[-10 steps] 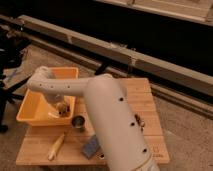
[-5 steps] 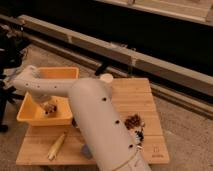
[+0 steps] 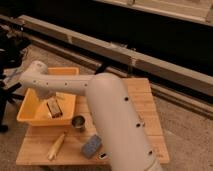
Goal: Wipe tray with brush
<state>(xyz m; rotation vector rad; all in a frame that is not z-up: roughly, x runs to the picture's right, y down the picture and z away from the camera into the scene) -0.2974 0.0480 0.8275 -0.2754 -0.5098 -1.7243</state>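
Observation:
The yellow-orange tray (image 3: 31,116) stands on the left part of the wooden table. My white arm reaches from the lower right across the tray, and its elbow is over the tray's far left corner. The gripper (image 3: 53,101) hangs down from the arm over the tray, in view below the forearm.
A small metal cup (image 3: 78,122) stands just right of the tray's front corner. A grey-blue sponge block (image 3: 91,146) and a tan stick-like tool (image 3: 56,146) lie near the wooden table's (image 3: 142,112) front edge. A black stand (image 3: 7,60) is at the far left.
The arm swung left over the tray, then back to the right. The metal cup and the sponge, hidden half a second ago, show again. The gripper stays over the tray.

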